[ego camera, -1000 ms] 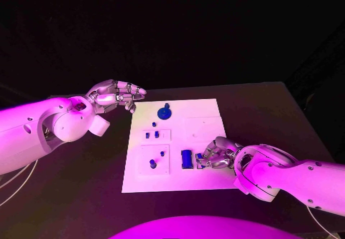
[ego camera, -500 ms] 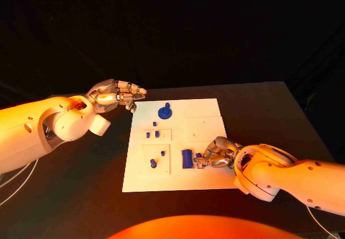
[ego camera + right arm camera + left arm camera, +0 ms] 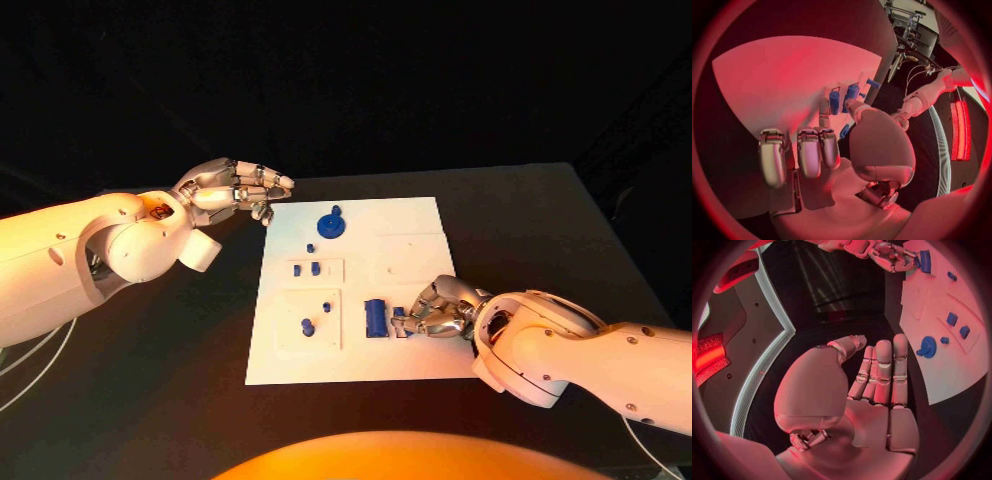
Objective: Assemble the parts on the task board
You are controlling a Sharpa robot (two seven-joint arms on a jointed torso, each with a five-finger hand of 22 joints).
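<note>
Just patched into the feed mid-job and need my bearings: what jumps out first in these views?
The white task board lies mid-table with blue parts on it, the largest a round blue part near its far edge. The right hand is above the board's near right area, fingers curled beside an upright blue block. The left hand hovers off the board's far left corner, fingers curled in, holding nothing.

A black table [image 3: 548,230] against a dark backdrop

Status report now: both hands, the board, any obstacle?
Left hand curled, holding nothing, beside the board's far-left corner. Right hand above the board, fingers at a small blue part by the tall blue block; grasp unclear. No obstacle seen.
</note>
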